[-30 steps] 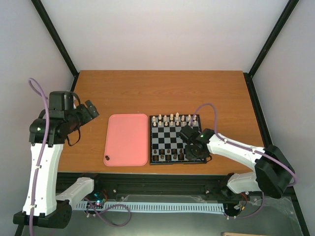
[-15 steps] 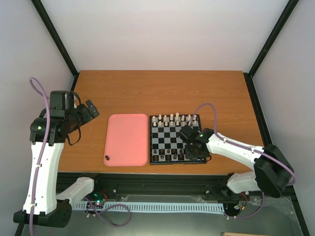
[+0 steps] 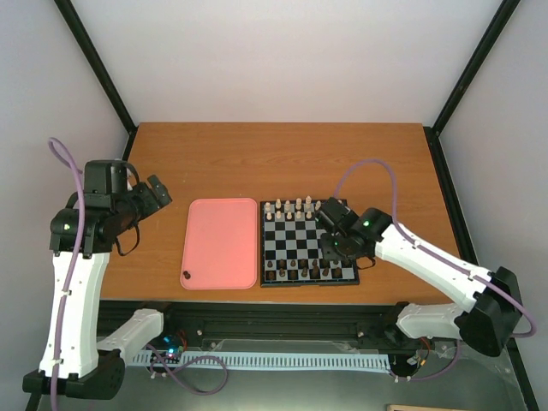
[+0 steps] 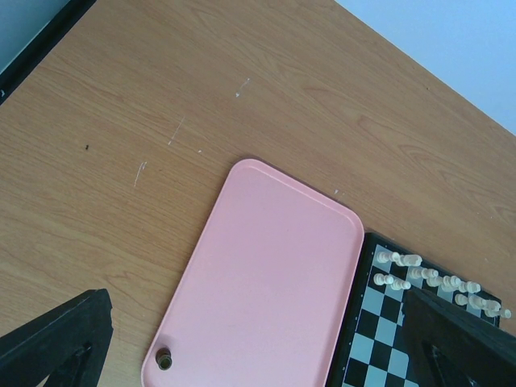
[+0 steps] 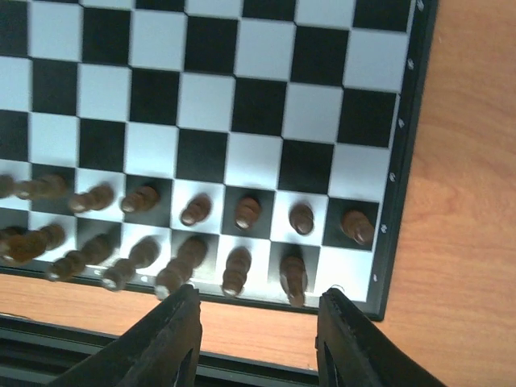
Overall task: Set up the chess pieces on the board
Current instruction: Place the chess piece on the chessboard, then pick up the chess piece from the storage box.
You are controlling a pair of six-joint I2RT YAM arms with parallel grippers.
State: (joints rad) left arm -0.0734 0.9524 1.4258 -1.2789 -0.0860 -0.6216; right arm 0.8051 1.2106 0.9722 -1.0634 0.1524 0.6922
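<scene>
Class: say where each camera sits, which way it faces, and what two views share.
Top external: above, behind the arms, looking down at tray, board; left gripper, right gripper show.
Left wrist: raised at left, facing tray and white pieces; its fingers show.
Right wrist: low over the board's dark pieces; its fingers show.
Left wrist and top share the tray.
</scene>
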